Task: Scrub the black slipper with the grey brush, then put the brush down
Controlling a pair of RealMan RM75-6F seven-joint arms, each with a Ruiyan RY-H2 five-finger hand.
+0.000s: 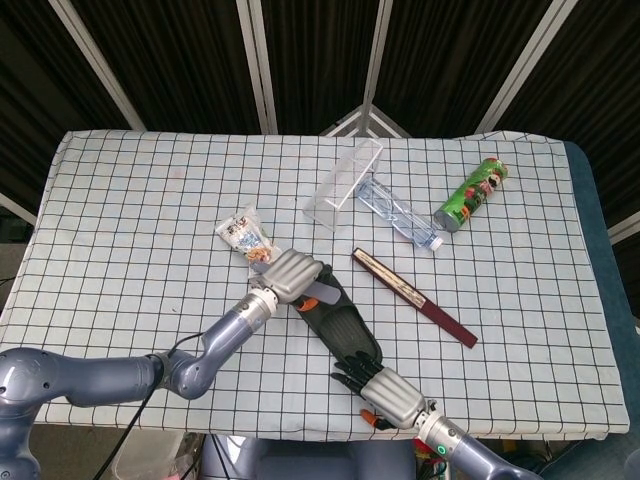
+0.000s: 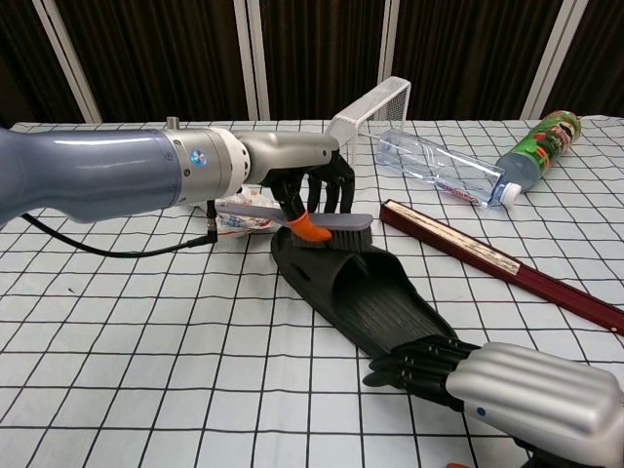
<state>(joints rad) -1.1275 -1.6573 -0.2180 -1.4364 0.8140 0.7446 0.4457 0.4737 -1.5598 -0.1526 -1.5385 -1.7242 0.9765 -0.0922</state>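
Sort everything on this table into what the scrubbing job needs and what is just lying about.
Job:
- black rubber slipper
- grey brush, held by the left robot hand
- right robot hand, fingers on the slipper

Lying about:
- clear plastic water bottle
- green snack can
- dark red flat box
- clear plastic stand
- snack packet
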